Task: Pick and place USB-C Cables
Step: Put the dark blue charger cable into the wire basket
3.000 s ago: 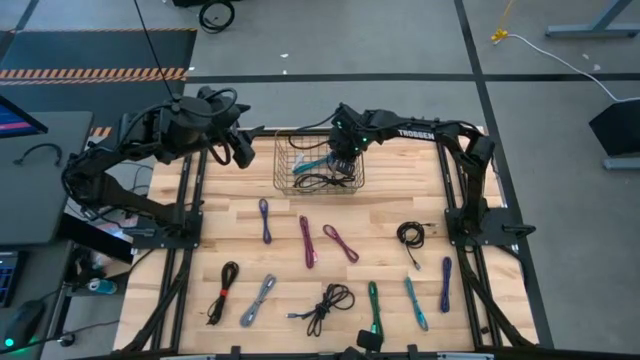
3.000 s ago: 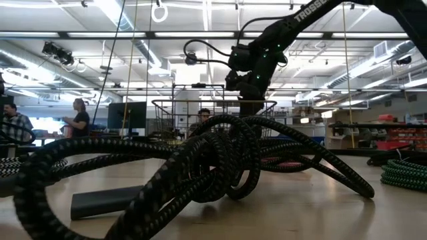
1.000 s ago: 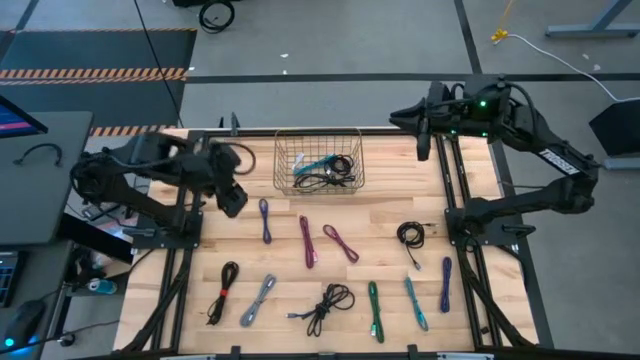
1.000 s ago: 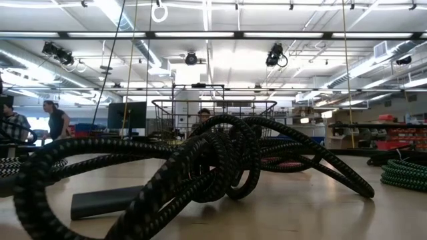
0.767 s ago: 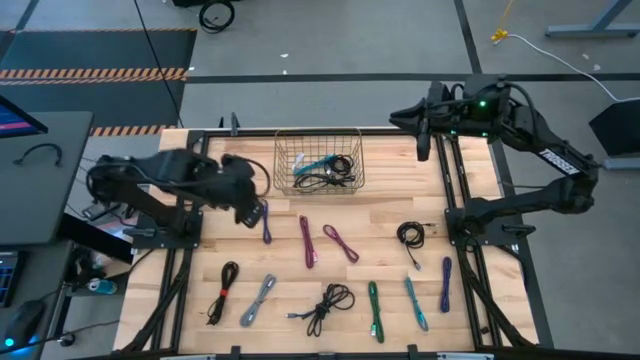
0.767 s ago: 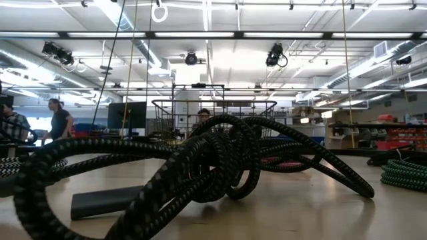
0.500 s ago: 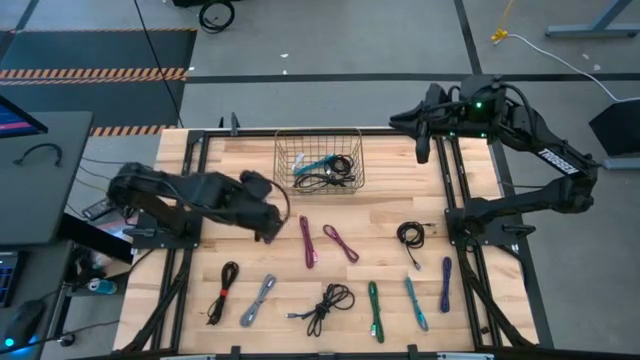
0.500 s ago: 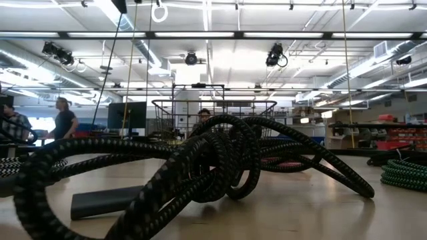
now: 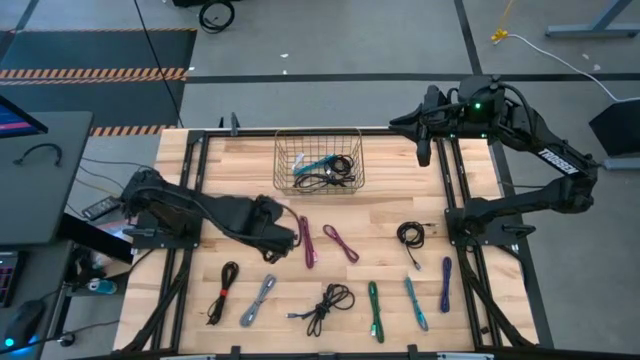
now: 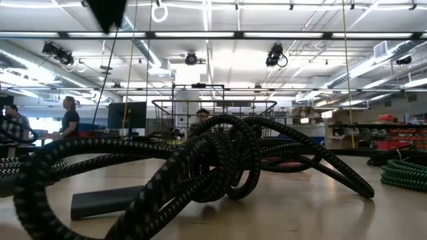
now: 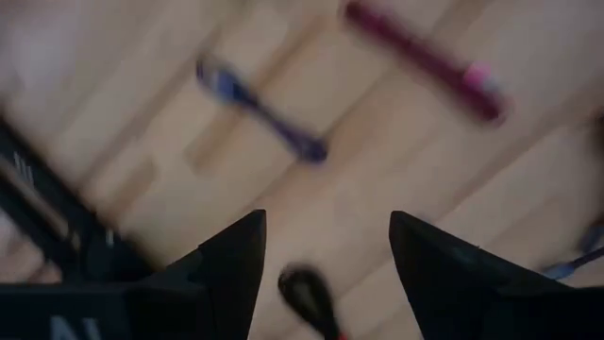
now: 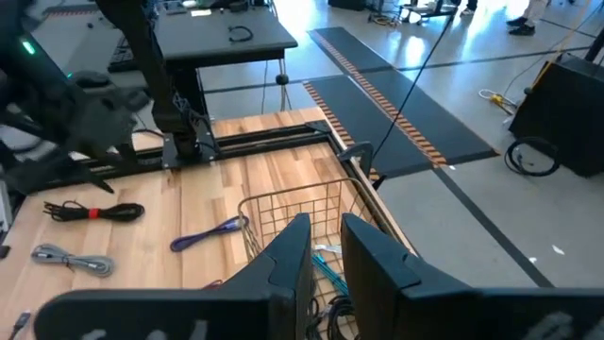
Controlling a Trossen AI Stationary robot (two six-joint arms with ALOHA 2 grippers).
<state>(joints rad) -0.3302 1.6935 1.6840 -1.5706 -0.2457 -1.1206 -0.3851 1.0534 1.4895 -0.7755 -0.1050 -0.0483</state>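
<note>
Two dark arms work the pale wooden table: the left gripper reaches well above the boards toward the middle, just beside the upright magenta cable, its fingers spread apart with nothing between them — in its wrist view the folded blue-purple cable and a magenta cable lie on bare wood ahead. The right gripper waits high at the far right corner, its two fingers set close with a narrow slit between. A square wire basket stands at the far edge, midway, holding a teal cable and a black coil. Remaining USB-C Cables lie well apart — a pink one, a black coil, and a near row of black, grey, black, green, teal and purple.
</note>
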